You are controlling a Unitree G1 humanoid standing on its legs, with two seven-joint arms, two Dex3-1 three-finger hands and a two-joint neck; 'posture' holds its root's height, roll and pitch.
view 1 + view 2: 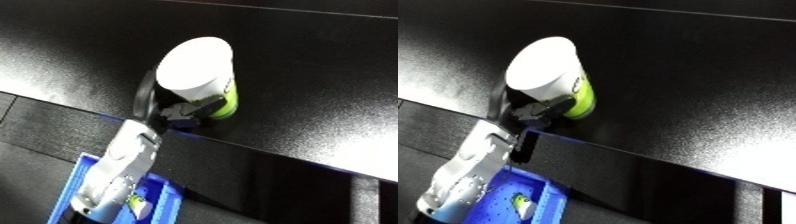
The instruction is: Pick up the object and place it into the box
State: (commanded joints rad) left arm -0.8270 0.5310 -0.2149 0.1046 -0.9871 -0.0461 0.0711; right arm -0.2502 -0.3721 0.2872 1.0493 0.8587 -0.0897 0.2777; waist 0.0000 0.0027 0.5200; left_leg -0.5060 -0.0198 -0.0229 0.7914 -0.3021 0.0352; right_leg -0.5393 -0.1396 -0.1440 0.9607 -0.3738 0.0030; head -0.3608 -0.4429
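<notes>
A white paper cup (197, 67) with a lime-green band near its far end is tilted, its white round end turned up toward me. My left hand (174, 113) is shut on it: one black finger curls round the cup's left side and the thumb (210, 105) presses its lower side. The white and silver forearm (123, 165) rises from the lower left. The cup is over the black table (311, 75), close to its near edge. Below the forearm stands the blue bin (551, 201). My right hand shows in neither view.
A small green and white item (522, 204) lies inside the bin. The table's near edge (266, 152) runs diagonally from the left down to the right. Dark floor lies below the table's edge. Bright glare sits on the table at the right.
</notes>
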